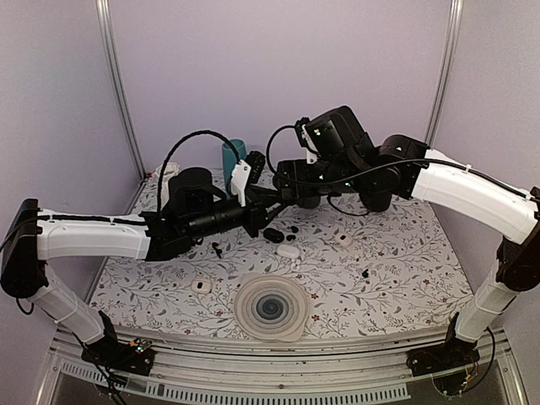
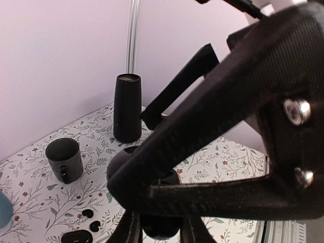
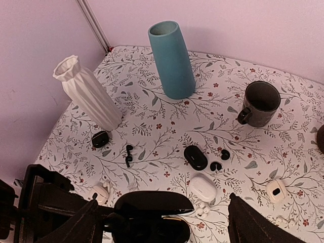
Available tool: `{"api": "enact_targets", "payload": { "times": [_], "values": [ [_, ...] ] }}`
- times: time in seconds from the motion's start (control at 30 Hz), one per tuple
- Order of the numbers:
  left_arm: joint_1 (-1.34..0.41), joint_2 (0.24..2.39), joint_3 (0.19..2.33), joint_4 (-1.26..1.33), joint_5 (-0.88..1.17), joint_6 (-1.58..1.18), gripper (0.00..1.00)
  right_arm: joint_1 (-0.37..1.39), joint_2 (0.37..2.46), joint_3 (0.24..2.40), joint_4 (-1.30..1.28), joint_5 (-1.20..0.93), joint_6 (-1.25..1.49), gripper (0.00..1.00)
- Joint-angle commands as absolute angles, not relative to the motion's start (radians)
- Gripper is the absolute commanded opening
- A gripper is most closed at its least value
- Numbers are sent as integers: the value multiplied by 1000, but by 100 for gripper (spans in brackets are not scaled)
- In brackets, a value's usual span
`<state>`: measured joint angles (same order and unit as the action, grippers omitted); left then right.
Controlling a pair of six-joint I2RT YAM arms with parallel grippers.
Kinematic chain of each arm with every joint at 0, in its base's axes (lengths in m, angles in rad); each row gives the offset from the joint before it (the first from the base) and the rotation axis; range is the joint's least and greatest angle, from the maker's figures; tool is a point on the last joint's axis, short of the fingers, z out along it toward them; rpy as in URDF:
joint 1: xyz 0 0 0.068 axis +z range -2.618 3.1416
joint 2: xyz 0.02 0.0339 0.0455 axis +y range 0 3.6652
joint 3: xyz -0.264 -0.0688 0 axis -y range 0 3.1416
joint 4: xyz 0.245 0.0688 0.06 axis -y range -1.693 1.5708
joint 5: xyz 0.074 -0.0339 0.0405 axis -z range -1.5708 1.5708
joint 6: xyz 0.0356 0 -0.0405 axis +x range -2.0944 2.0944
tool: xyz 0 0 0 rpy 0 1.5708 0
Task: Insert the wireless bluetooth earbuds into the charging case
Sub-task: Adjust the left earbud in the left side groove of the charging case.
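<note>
An open black charging case (image 3: pixel 152 207), lid up, hangs above the table with my left gripper (image 2: pixel 162 230) shut on its body (image 2: pixel 161 225). My right gripper (image 3: pixel 169 225) stands open, one finger on each side of the case, nothing between its pads. Its dark frame (image 2: pixel 228 126) fills much of the left wrist view. In the top view both grippers meet mid-table, left (image 1: pixel 263 211) and right (image 1: pixel 285 184). Two black earbuds (image 3: pixel 220 160) lie on the cloth beside a shut black case (image 3: pixel 195 157). Tiny white earbuds (image 3: pixel 203 209) lie by a white case (image 3: pixel 203 186). The held case's inside is too dark to read.
A teal vase (image 3: pixel 172 61), a white ribbed vase (image 3: pixel 87 93), a black mug (image 3: pixel 260 104) and a tall black vase (image 2: pixel 127 108) stand at the back. Other small cases (image 3: pixel 276 191) (image 3: pixel 99 138) (image 3: pixel 101 191) and black stem earbuds (image 3: pixel 129 154) dot the cloth. A ribbed round coaster (image 1: pixel 270 308) lies near the front.
</note>
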<state>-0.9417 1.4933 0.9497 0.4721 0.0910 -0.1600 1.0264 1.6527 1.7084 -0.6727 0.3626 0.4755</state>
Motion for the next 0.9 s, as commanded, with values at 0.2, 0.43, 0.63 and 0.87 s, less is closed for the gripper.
{"api": "enact_targets", "payload": {
  "times": [0.2,0.43,0.63,0.87],
  "values": [
    [-937,1483,969,486,76,-156,0,1026,1613,1676,-676,380,485,85],
    [-932,1481,969,492,83,-165,0,1026,1599,1662,-674,379,485,85],
    [-929,1473,967,497,92,-171,0,1026,1587,1653,-676,382,483,85],
    [-924,1464,962,505,101,-180,0,1025,1573,1637,-671,381,486,85]
  ]
}}
